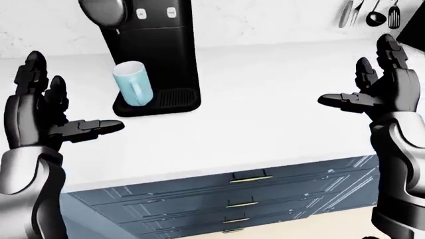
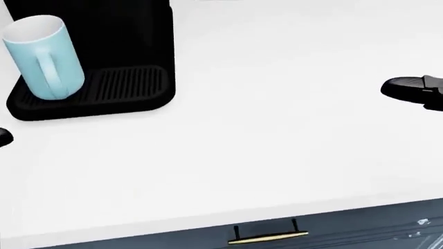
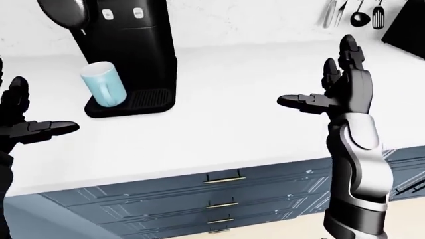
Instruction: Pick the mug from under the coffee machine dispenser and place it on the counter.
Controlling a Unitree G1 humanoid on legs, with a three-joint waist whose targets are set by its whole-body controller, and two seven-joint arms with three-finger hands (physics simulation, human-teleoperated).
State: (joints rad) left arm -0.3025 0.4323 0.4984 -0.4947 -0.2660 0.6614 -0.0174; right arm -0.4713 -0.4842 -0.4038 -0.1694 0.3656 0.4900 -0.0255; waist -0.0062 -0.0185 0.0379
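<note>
A light blue mug (image 1: 134,83) with a white inside stands on the drip tray of the black coffee machine (image 1: 163,45), under its dispenser, handle towards me. It also shows at the head view's upper left (image 2: 45,58). My left hand (image 1: 56,107) is open and empty, raised at the left, below and left of the mug. My right hand (image 1: 372,79) is open and empty, raised at the right, far from the mug. Both hover over the white counter (image 1: 265,114).
Blue-grey drawers with brass handles (image 1: 249,178) run under the counter's near edge. Kitchen utensils (image 1: 372,12) hang on the wall at the upper right. A dark object (image 3: 405,25) juts in at the top right corner.
</note>
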